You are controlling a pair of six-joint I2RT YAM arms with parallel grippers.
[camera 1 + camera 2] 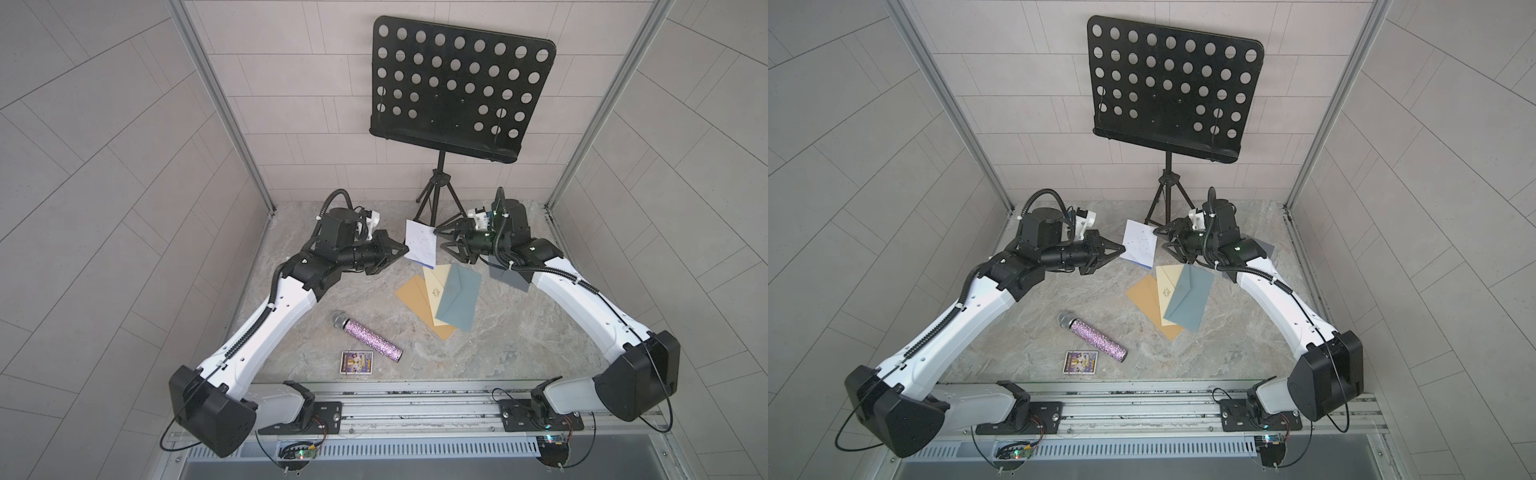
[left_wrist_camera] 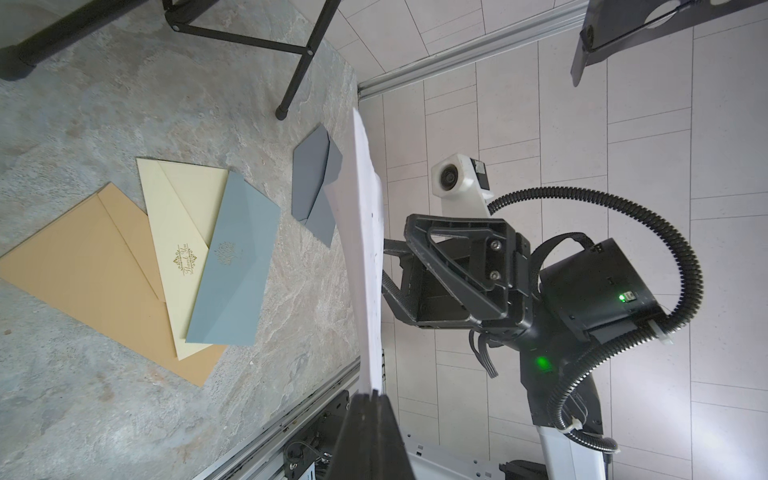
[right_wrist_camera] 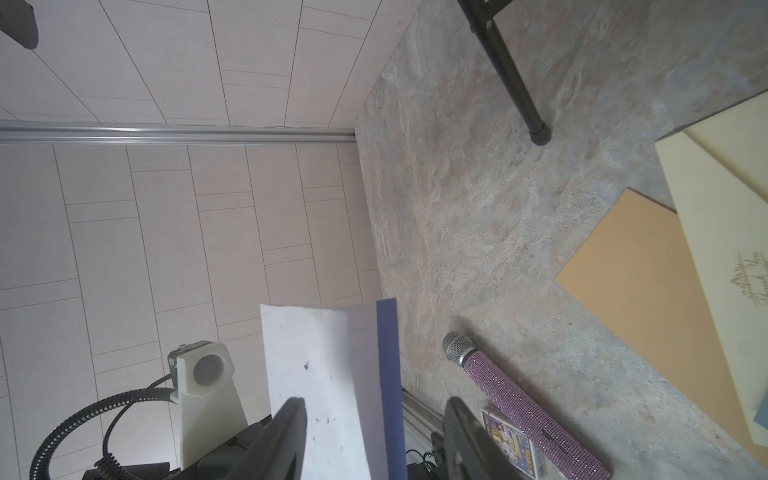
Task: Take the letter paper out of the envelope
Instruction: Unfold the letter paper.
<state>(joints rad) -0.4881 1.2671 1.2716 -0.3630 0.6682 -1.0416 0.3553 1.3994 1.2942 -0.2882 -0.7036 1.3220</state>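
White paper (image 1: pixel 420 243) hangs in the air in both top views, pinched at one side edge by the left gripper (image 1: pixel 405 250), whose jaws are pressed together on it. The right gripper (image 1: pixel 439 237) faces the opposite edge with its jaws apart. A dark grey envelope (image 1: pixel 509 279) lies flat on the table (image 1: pixel 353 299) behind the right gripper, partly under its arm and well apart from the paper.

In the left wrist view the paper (image 2: pixel 365 249) stands edge-on, rising from the closed left gripper (image 2: pixel 370 409). The right gripper (image 2: pixel 388 266) sits just past the sheet, open. The grey envelope (image 2: pixel 311 187) lies on the table beyond the sheet.

In the right wrist view the paper (image 3: pixel 324 374), with a blue strip along one edge, sits between the spread fingers (image 3: pixel 291 432) of the right gripper (image 3: pixel 372 405). Whether either finger touches it, I cannot tell. A sparkly microphone (image 3: pixel 523 403) lies on the table well away from that gripper.
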